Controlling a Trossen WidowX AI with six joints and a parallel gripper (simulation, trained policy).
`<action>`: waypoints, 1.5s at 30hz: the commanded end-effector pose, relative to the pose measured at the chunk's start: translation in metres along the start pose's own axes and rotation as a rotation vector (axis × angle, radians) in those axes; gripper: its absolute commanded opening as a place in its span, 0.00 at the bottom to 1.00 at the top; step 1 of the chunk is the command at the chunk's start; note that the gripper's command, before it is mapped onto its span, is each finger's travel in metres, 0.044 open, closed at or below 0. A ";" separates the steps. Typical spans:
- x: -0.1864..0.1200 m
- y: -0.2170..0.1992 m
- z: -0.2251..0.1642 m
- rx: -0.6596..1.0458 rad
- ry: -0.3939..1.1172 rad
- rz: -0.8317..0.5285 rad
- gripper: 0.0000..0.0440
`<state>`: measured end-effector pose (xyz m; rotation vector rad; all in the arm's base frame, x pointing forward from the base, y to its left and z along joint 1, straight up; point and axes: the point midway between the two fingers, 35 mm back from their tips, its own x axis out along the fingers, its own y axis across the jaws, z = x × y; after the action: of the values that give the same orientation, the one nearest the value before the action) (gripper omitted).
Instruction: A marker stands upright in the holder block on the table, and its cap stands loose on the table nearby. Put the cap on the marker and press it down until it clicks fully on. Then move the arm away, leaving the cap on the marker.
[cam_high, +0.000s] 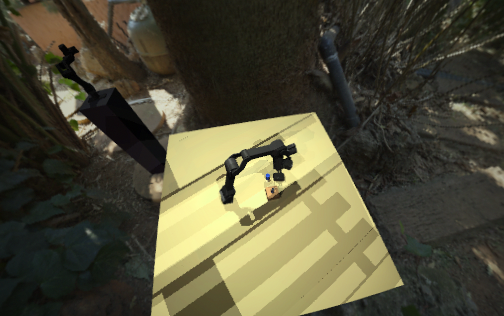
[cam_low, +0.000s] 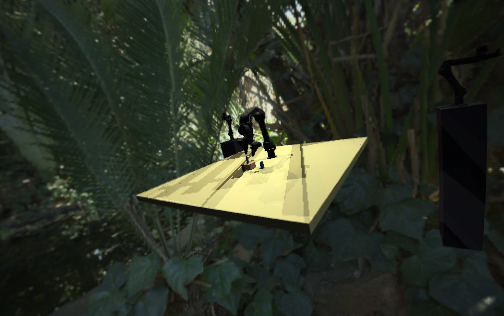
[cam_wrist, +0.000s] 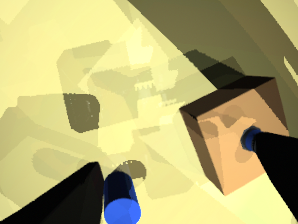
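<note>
The orange-brown holder block (cam_high: 270, 193) (cam_low: 249, 166) (cam_wrist: 225, 135) stands on the table, at the right of the wrist view. The marker (cam_wrist: 249, 140) is upright in it, seen from above as a dark and blue end partly hidden by the right finger. The blue cap (cam_high: 268, 177) (cam_low: 262, 164) (cam_wrist: 122, 209) stands upright on the table apart from the block, close beside the left finger's tip in the wrist view. My gripper (cam_wrist: 179, 158) is open above the table, its fingers wide apart, holding nothing. How high the fingertips are is hard to tell.
The pale yellow table (cam_high: 200, 260) (cam_low: 295, 200) carries shadows of the arm. The arm's base (cam_high: 227, 195) stands on the table, to the left of the block in the top view. A dark pedestal with another black arm (cam_high: 120, 120) (cam_low: 462, 175) stands beyond the table.
</note>
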<state>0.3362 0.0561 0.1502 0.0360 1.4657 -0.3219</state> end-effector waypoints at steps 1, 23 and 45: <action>0.004 0.007 -0.009 -0.008 0.044 0.018 0.76; 0.031 0.035 -0.053 -0.080 0.250 0.100 0.73; 0.077 0.043 -0.069 -0.187 0.293 0.117 0.63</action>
<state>0.2869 0.0982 0.0654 0.0338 1.7676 -0.0950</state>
